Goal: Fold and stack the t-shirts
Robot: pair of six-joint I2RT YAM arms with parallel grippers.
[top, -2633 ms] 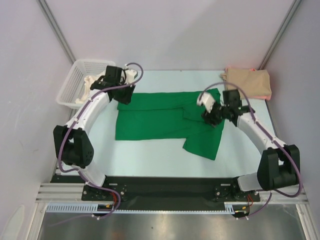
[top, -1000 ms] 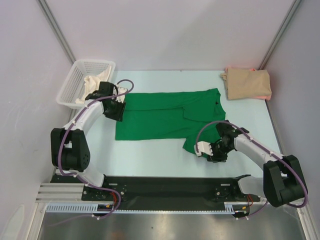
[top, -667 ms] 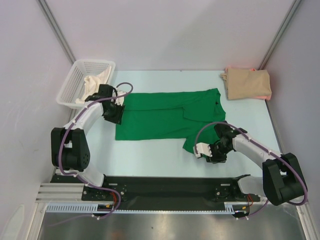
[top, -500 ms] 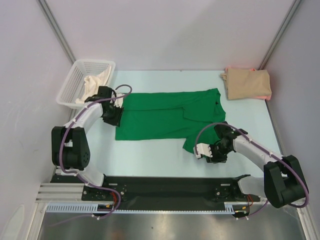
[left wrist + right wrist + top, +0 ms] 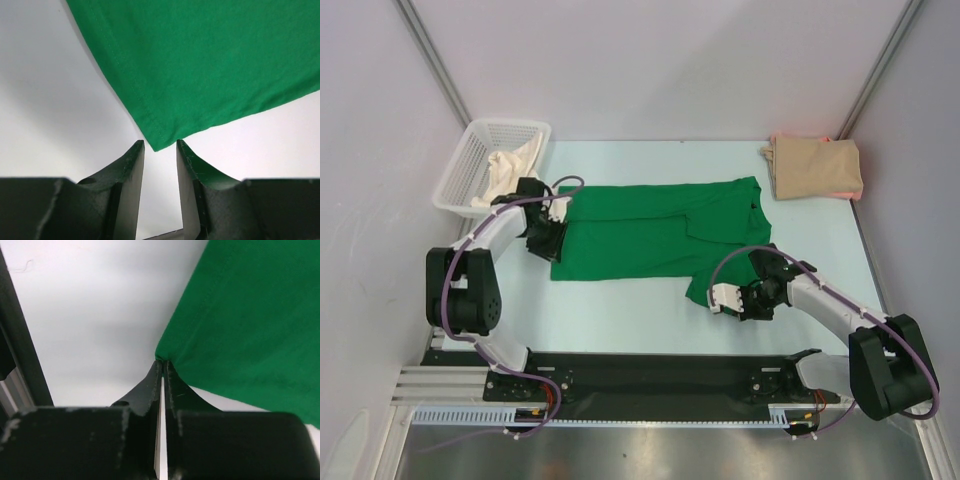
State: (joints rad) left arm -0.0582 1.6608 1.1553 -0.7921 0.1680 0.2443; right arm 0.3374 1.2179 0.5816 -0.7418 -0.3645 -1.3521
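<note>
top: overhead, far | wrists: close, low | shared: green t-shirt (image 5: 640, 235) corners

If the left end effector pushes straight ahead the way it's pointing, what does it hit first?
The corner of the green t-shirt. It lies right ahead of the left end effector, between its open jaws, though I can't tell whether the tips ride above the cloth.

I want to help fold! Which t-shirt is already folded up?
The tan t-shirt in the far right corner is folded small; the green t-shirt is only partly folded.
</note>
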